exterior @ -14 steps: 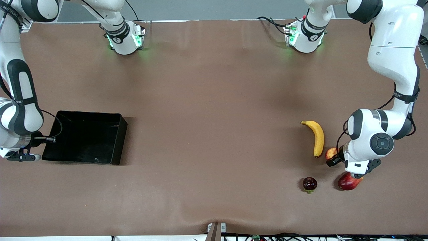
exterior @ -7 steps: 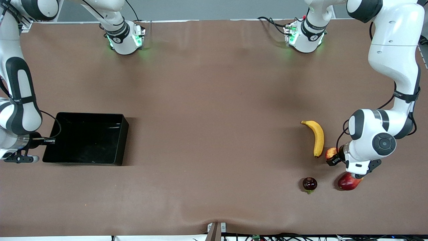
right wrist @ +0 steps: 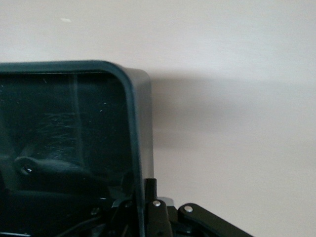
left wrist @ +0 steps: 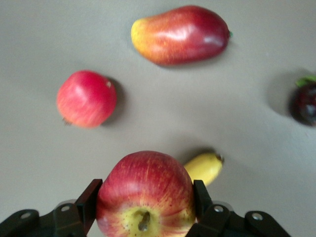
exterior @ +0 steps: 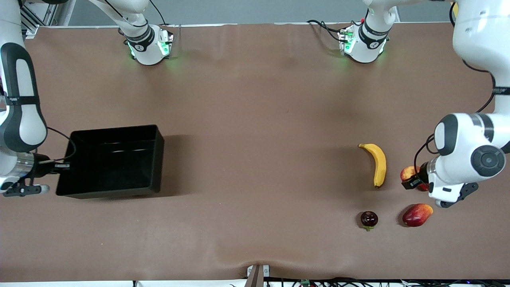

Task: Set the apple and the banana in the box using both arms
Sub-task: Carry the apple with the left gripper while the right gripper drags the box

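The apple [exterior: 408, 173], red streaked with yellow, is clamped between my left gripper's [exterior: 412, 180] fingers and held above the table beside the banana; the left wrist view shows the apple [left wrist: 144, 180] filling the shut left gripper [left wrist: 146, 198]. The yellow banana [exterior: 379, 164] lies on the table, and its tip [left wrist: 204, 168] shows under the apple. The black box [exterior: 115, 130] is at the right arm's end, tilted with one side raised. My right gripper [exterior: 59, 165] is shut on the box's end wall [right wrist: 140, 143], one finger [right wrist: 150, 192] outside it.
A red pomegranate [left wrist: 86, 98] lies under the left gripper. A red-yellow mango [exterior: 417, 215] and a dark mangosteen [exterior: 369, 219] lie nearer the front camera than the banana. The brown table [exterior: 255, 139] stretches between the box and the fruit.
My left gripper has risen with the apple and shifted toward the left arm's end, uncovering the mango. My right gripper has lifted and tilted the box, shifting it slightly toward the table's middle.
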`<action>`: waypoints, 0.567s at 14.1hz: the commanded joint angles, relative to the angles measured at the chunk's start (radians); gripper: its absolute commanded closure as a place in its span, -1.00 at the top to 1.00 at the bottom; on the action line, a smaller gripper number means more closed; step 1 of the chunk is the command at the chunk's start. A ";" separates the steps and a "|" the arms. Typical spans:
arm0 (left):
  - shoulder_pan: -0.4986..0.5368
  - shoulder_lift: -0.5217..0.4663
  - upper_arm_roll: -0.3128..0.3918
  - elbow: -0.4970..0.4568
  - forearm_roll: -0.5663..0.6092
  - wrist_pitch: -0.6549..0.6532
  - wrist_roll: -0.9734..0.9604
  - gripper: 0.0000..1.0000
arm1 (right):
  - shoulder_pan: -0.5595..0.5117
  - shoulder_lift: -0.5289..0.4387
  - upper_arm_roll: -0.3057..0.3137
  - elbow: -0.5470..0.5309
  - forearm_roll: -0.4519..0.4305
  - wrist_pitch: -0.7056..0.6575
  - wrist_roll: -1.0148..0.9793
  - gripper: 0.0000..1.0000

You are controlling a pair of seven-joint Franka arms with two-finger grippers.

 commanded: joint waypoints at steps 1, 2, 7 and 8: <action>0.003 -0.095 -0.014 -0.026 -0.032 -0.101 0.020 -1.00 | 0.050 -0.022 0.044 -0.021 0.056 -0.038 0.093 -1.00; 0.003 -0.115 -0.029 -0.027 -0.063 -0.131 0.018 -1.00 | 0.093 -0.022 0.044 -0.023 0.066 -0.039 0.136 -1.00; -0.006 -0.192 -0.111 -0.019 -0.124 -0.230 -0.087 -1.00 | 0.337 -0.015 0.043 -0.023 0.064 -0.032 0.406 -1.00; -0.006 -0.201 -0.156 -0.016 -0.124 -0.231 -0.141 -1.00 | 0.389 -0.015 0.043 -0.023 0.064 -0.026 0.464 -1.00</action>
